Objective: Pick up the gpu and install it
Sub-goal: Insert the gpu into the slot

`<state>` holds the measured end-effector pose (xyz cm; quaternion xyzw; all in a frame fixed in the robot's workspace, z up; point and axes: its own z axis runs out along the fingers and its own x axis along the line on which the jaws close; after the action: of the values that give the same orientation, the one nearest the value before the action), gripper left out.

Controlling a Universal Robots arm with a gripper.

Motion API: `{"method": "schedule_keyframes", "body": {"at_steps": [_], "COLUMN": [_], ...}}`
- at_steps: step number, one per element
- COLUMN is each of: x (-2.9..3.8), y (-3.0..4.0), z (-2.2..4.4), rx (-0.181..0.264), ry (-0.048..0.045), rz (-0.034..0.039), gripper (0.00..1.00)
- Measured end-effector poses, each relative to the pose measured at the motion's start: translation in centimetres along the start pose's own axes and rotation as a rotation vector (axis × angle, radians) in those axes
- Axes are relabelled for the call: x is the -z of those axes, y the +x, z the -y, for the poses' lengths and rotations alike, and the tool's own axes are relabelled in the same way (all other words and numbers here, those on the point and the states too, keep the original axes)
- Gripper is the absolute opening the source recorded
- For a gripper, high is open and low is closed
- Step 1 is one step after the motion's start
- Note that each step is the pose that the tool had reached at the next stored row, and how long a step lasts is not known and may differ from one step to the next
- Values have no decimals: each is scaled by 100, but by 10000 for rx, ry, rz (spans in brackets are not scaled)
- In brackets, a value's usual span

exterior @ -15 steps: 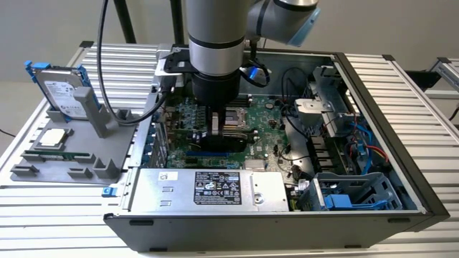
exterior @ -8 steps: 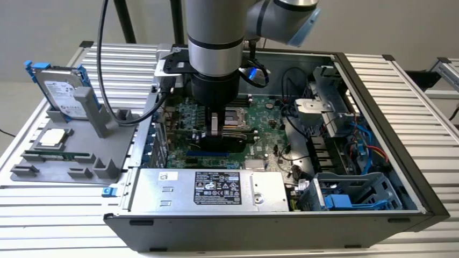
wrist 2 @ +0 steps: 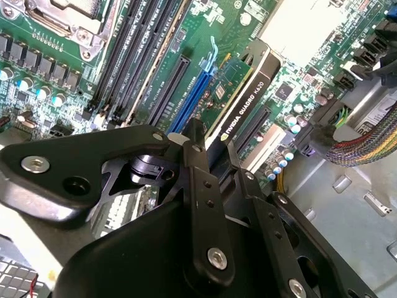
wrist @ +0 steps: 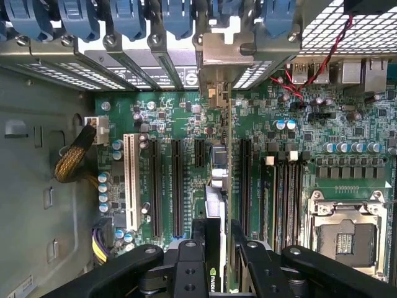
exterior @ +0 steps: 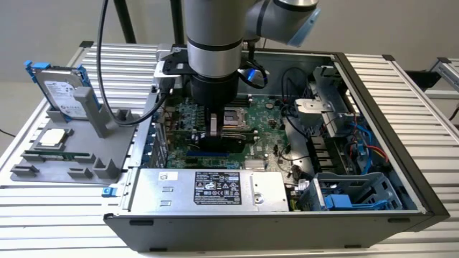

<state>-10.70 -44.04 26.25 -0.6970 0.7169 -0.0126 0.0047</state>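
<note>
The gpu (exterior: pixel 231 143) stands on edge over the motherboard (exterior: pixel 269 137) inside the open computer case (exterior: pixel 401 134). My gripper (exterior: pixel 215 138) is shut on its upper edge. In the second wrist view the gpu (wrist 2: pixel 245 87) shows a green board and a black cooler, right beside a blue expansion slot (wrist 2: pixel 192 99), with my gripper (wrist 2: pixel 214 155) clamped on it. In the first wrist view the gpu (wrist: pixel 217 198) is seen edge-on between my gripper (wrist: pixel 216 245) and its silver bracket (wrist: pixel 214 93), which lies at the case's rear slot openings. Whether the card is fully seated is hidden.
On the exterior view's left a grey fixture (exterior: pixel 43 172) holds a hard drive with blue rails (exterior: pixel 61 91), a processor chip (exterior: pixel 51 137) and a memory stick (exterior: pixel 61 157). A power supply (exterior: pixel 208 188), a drive cage (exterior: pixel 351 193) and cables (exterior: pixel 362 148) crowd the case.
</note>
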Motion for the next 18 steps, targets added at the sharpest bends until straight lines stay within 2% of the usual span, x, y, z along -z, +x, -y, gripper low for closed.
{"method": "schedule_keyframes", "body": {"at_steps": [18], "x": [-50], "y": [-42], "z": [-57], "rx": [1], "ry": [9], "rz": [2], "gripper": [0]}}
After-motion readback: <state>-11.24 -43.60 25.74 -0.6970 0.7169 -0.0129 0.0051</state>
